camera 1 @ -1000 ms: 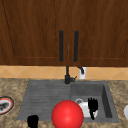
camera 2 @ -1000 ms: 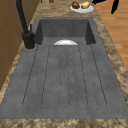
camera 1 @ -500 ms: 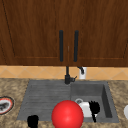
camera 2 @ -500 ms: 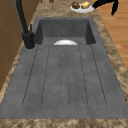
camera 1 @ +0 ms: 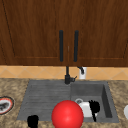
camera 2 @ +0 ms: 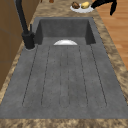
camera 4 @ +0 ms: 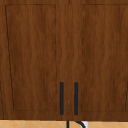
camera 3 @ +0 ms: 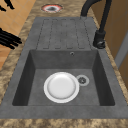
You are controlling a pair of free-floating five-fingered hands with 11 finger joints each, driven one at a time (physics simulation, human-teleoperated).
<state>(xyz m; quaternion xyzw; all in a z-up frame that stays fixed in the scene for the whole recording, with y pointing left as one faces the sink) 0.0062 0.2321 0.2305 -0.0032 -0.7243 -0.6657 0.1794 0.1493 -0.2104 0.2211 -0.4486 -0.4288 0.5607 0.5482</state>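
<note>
Since a second ago, right hand moved and turned a little, left hand idle. At 6 o'clock, red ball (camera 1: pixel 67 114). At 7, left hand (camera 1: pixel 32 121), fingers unreadable. At 4, right hand (camera 1: pixel 93 107), fingers straight and splayed, holding nothing, short of the white plate (camera 3: pixel 61 87) lying flat in the sink (camera 3: pixel 22 75). Farther, at 12, faucet (camera 1: pixel 67 75), wooden cabinet (camera 4: pixel 32 55); speckled counter (camera 1: pixel 12 86) around.

You face the sink (camera 1: pixel 67 100) head-on from the front, side cameras look along it from left and right, both sharing the basin and faucet (camera 2: pixel 23 25), upper view close on the wall cabinet (camera 4: pixel 67 55).
</note>
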